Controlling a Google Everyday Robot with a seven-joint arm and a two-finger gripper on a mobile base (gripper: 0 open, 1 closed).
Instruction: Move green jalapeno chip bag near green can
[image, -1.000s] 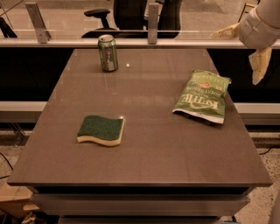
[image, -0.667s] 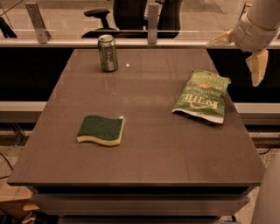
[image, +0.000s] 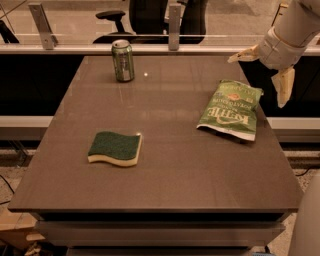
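The green jalapeno chip bag (image: 231, 108) lies flat on the right side of the brown table (image: 165, 175), its white "KETTLE" lettering upside down to me. The green can (image: 123, 60) stands upright at the table's far left. My gripper (image: 262, 74) hangs in the air at the far right, above and just beyond the bag's far right corner. It is open and empty, with one pale finger (image: 243, 55) pointing left and the other finger (image: 283, 88) pointing down. It does not touch the bag.
A yellow sponge with a dark green top (image: 115, 148) lies on the front left of the table. A railing with metal posts (image: 174, 21) runs behind the far edge, with an office chair (image: 112, 17) beyond it.
My gripper has moved left and a little lower, closer to the chip bag. The bag, can and sponge have not moved.
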